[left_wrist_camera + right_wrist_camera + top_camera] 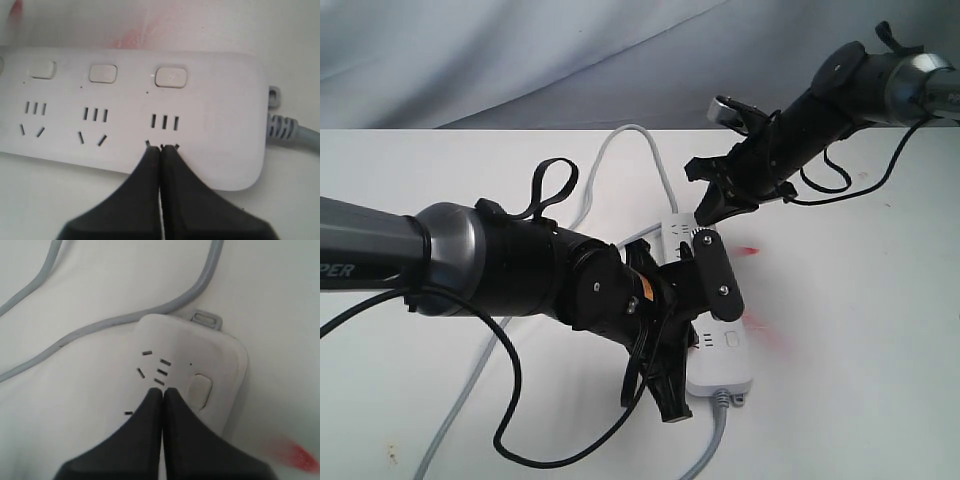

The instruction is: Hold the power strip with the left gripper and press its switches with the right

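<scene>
White plastic fills your work area: the power strip lies on the white table, at about 4 o'clock from the middle of the exterior view. Its length runs roughly from 12 to 6 o'clock. The grey cord leaves the near end toward 6 o'clock, and another stretch of it arcs round beyond the far end at 12 o'clock.

Your left gripper reaches in from 9 o'clock. Its two black fingers are pinched together with nothing between them. The tips sit over the face of the strip at the lower slots of the socket nearest the cord end. You cannot tell from these views whether they press on the plastic or hang just above it.

Your right gripper comes down from 2 o'clock to the far end of the strip. Its fingers are likewise drawn tight together and grip nothing. The tips sit beside the last socket's slots.

The switches run along the strip's 3 o'clock edge. The one at the far end lies just beside the right gripper's tips, apart from them. Red smears mark the table on the 3 o'clock side of the strip.
</scene>
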`<state>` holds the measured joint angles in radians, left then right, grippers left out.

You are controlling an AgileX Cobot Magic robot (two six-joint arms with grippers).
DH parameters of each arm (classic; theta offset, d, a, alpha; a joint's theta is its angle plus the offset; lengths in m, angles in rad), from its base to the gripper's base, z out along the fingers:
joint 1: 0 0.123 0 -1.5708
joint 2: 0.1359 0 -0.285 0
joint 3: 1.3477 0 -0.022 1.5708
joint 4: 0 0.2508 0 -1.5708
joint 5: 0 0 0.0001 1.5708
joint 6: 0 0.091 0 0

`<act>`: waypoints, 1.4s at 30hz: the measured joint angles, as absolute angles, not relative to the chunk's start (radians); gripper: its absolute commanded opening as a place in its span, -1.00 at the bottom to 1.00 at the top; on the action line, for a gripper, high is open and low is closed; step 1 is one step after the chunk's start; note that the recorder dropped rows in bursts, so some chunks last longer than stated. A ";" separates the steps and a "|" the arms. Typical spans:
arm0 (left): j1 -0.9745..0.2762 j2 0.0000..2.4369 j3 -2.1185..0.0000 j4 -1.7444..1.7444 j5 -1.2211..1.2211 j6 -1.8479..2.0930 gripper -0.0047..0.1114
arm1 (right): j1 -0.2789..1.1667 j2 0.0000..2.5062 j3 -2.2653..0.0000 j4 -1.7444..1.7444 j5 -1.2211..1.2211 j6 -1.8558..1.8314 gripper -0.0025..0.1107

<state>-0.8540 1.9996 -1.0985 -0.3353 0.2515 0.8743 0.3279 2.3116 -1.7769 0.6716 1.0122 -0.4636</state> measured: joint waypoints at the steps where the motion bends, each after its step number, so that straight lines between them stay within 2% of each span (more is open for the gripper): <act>1: -0.854 2.000 -1.098 -0.335 0.252 0.874 -0.92 | 0.328 2.312 -1.777 0.666 1.003 -0.464 -0.96; 31: -0.856 2.034 -1.092 -0.332 0.305 0.874 -0.92 | 0.328 2.359 -1.789 0.698 0.962 -0.431 -0.96; 42: -0.858 1.981 -1.088 -0.320 0.293 0.874 -0.92 | 0.337 2.302 -1.789 0.683 0.909 -0.436 -0.96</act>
<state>-0.8581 1.9814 -1.0875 -0.3204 0.2930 0.8743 0.3366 2.3018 -1.7888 0.6830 0.9086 -0.4364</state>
